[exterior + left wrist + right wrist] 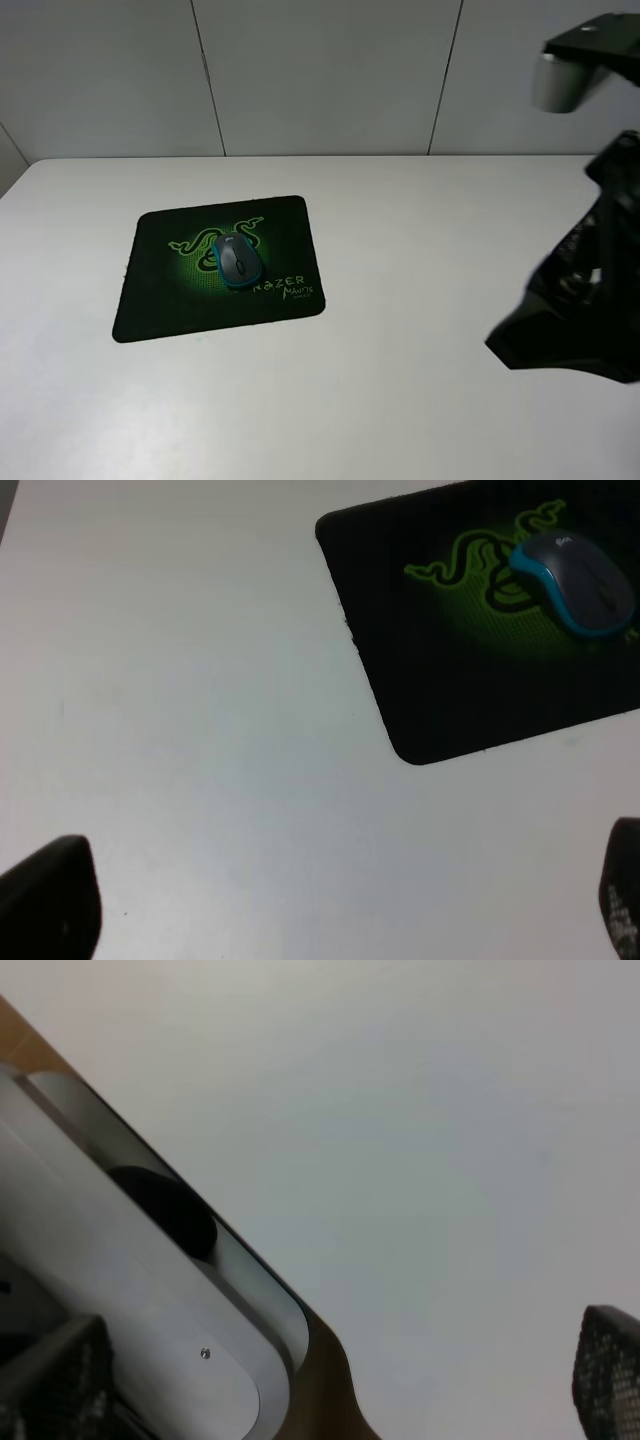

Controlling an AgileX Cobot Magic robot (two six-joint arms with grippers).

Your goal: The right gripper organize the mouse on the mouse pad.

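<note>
The right gripper (330, 1390) hangs nearest the camera over the table's (400, 400) right edge, its 2 fingertips (605, 1375) spread wide with nothing between them. Well apart to the left, the mouse (237, 259) sits on the mouse pad (160, 300), over the green logo.

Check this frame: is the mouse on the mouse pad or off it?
On it. The mouse rests wholly within the mouse pad, over the green logo, clear of every pad edge. No gripper touches it.
</note>
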